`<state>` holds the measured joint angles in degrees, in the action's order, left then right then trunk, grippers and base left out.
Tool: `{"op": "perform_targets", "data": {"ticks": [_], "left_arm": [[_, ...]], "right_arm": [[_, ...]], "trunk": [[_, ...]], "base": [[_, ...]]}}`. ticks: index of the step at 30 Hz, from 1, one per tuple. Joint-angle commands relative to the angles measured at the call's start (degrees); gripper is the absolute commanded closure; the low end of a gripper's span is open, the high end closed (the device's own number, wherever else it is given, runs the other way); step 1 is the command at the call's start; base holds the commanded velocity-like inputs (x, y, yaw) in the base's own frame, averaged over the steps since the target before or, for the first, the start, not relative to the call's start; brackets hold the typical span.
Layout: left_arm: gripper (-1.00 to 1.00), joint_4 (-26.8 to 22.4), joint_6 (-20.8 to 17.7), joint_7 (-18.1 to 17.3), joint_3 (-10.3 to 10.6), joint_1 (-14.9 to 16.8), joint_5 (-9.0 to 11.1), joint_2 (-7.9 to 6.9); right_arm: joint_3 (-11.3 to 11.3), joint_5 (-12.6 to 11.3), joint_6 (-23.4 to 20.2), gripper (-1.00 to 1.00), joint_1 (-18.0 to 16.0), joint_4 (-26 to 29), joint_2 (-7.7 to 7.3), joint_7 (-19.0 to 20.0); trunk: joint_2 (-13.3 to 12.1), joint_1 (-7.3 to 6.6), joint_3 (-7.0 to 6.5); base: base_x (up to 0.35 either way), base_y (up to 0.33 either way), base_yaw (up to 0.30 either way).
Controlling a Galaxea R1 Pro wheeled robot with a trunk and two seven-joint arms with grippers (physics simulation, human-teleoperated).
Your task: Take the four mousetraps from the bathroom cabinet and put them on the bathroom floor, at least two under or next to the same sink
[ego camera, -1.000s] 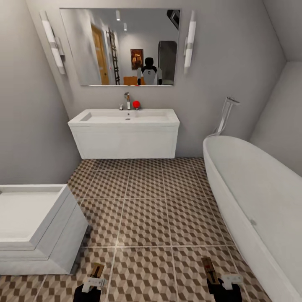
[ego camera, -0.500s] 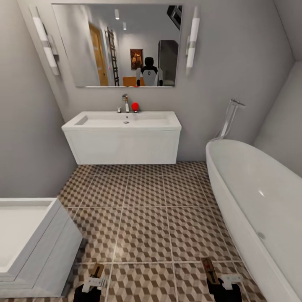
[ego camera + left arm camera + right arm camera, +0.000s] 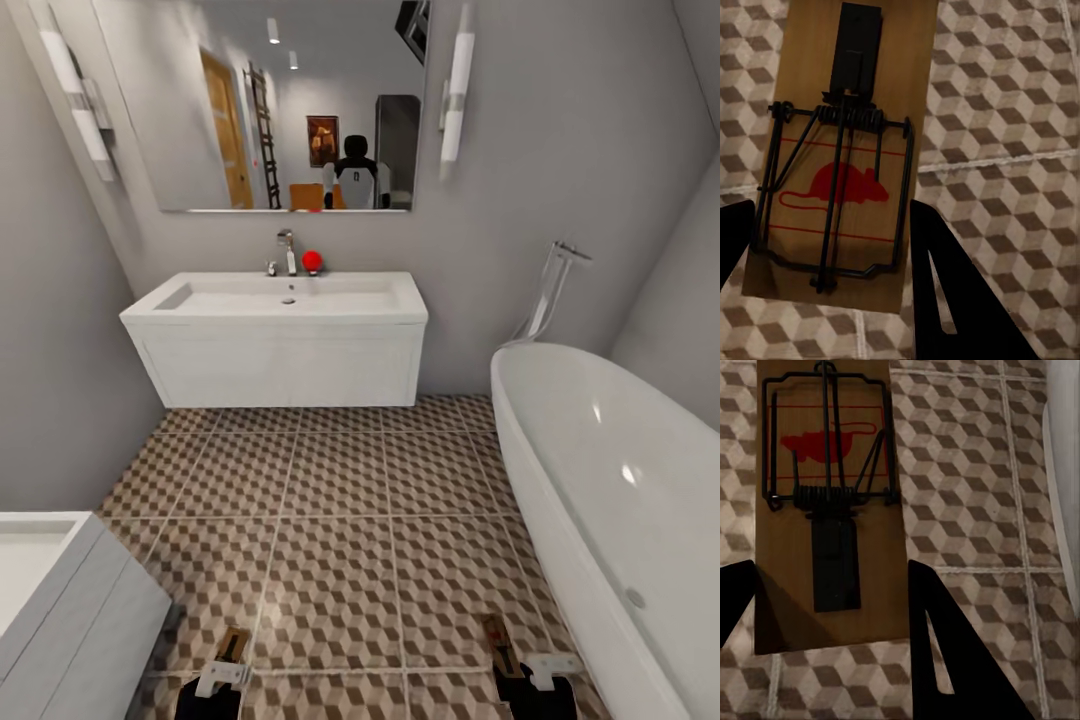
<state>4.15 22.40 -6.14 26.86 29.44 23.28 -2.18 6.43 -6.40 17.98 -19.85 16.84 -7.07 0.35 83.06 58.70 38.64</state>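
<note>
My left gripper [image 3: 222,682] is shut on a mousetrap [image 3: 232,645], a small brown board held low over the bathroom floor [image 3: 340,520]. In the left wrist view this mousetrap [image 3: 840,165] shows a red mouse print and a dark wire spring, clamped between black fingers [image 3: 945,285]. My right gripper [image 3: 535,675] is shut on a second mousetrap [image 3: 498,640]. It appears close up in the right wrist view as the mousetrap [image 3: 832,502] between dark fingers [image 3: 945,645]. The white sink [image 3: 275,300] with its vanity stands ahead against the wall. The cabinet is out of view.
A big white bathtub [image 3: 620,500] runs along the right side. A white box-shaped unit [image 3: 50,610] fills the near left corner. Above the sink hang a mirror [image 3: 290,100] and a tap [image 3: 288,250] with a red ball [image 3: 312,261] beside it.
The whole view has moved forward toward the sink: sink and tub look larger and the white box-shaped unit has slid toward the lower left corner. Both grippers still hold their mousetraps.
</note>
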Motion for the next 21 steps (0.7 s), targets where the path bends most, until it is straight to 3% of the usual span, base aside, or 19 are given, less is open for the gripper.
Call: {"op": "perform_targets", "data": {"ticks": [1,21], "left_arm": [[1.0,0.25,0.36,-0.29,0.3,0.09,0.4,0.01],[1.0,0.23,0.37,-0.35,0.29,0.09,0.41,-0.1]], "right_arm": [[0.43,-0.63,0.21,1.0,-0.05,-0.06,-0.05,0.08],[0.43,-0.63,0.21,1.0,-0.01,-0.06,-0.05,0.09]], "trunk": [[0.02,0.03,0.05],[0.02,0.03,0.05]], "base": [[0.309,-0.145,0.0],[0.318,-0.016,0.0]]}}
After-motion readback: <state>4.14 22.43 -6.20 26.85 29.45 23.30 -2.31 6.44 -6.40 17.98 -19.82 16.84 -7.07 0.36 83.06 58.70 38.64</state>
